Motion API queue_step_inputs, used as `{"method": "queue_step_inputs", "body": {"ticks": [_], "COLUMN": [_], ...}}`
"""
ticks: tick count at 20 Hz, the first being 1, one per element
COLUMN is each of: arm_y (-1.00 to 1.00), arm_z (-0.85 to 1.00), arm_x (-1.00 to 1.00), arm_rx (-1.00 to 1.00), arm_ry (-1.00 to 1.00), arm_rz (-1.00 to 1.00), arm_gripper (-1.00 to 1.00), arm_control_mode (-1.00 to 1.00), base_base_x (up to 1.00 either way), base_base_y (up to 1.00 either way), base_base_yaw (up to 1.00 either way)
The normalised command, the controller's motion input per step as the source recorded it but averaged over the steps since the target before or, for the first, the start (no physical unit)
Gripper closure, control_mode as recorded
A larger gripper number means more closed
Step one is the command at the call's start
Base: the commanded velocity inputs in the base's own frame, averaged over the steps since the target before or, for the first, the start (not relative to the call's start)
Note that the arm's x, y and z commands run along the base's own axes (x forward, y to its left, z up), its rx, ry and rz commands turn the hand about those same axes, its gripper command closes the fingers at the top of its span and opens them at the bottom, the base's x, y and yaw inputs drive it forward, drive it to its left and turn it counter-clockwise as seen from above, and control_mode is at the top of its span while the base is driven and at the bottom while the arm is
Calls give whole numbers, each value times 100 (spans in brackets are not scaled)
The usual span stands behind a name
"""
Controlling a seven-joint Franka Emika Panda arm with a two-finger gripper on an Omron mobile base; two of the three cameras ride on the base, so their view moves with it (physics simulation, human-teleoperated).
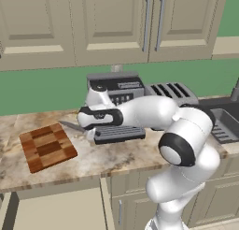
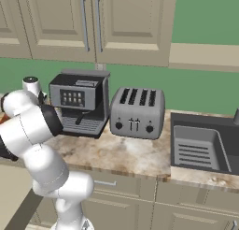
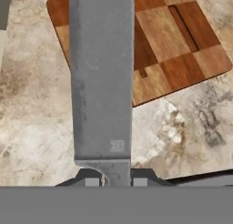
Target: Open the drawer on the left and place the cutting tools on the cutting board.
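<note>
Grey knife blade (image 3: 101,77) is pinched in my fingers (image 3: 116,182) beside the cutting board (image 1: 47,146); next, lower it onto that board.

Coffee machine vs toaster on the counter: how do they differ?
The coffee machine is taller and dark, with a button panel and a drip tray; the toaster is lower, silver-grey, with slots on top and knobs in front. Both sit on the marble counter against the green wall.
</note>
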Motion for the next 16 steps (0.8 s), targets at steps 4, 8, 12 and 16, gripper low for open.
{"method": "queue_step_inputs", "body": {"ticks": [4,8,12,16], "arm_y": [32,26,24,26], "arm_z": [-17,-15,-18,-18], "arm_x": [11,14,15,15], "arm_rx": [-2,0,0,0], "arm_ry": [-2,-2,-3,-1], "arm_rz": [0,0,0,0], "arm_gripper": [100,100,100,100], "arm_control_mode": [-100,-100,-100,-100], "base_base_x": [0,0,0,0], "base_base_y": [0,0,0,0], "base_base_yaw": [0,0,0,0]}}
